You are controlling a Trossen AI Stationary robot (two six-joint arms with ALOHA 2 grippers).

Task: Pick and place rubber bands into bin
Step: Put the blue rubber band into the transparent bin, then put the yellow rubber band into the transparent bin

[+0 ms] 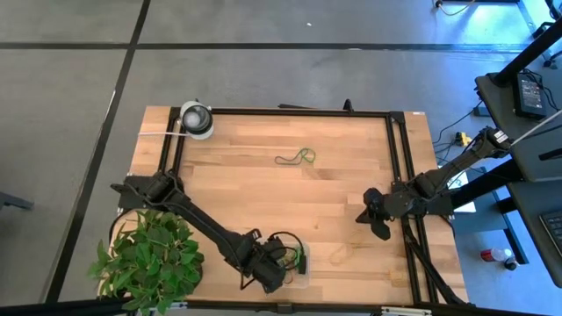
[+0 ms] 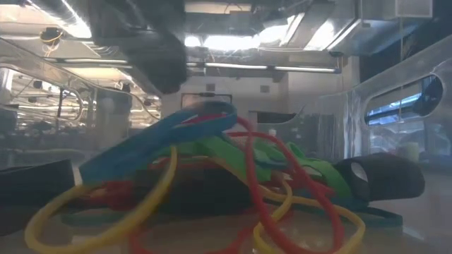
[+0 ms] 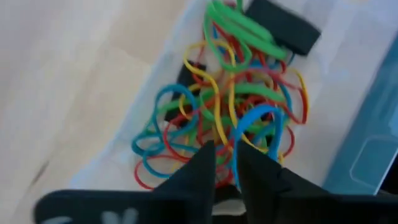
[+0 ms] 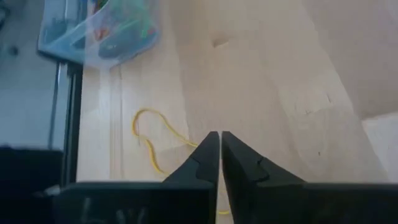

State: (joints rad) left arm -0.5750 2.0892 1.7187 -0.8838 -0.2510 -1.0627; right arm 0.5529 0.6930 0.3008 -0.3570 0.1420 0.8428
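Under left tool [image 3: 227, 163]: rubber bands [image 3: 224, 106] (binned)

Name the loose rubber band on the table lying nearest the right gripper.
The yellow rubber band, lying just ahead of the right gripper; the green band lies mid-table, much farther off.

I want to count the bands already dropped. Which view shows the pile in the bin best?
The left wrist view: it looks down into the bin at the rubber bands. The low view shows them side-on and overlapping, the right wrist view distantly through the wall, and the high view hardly at all.
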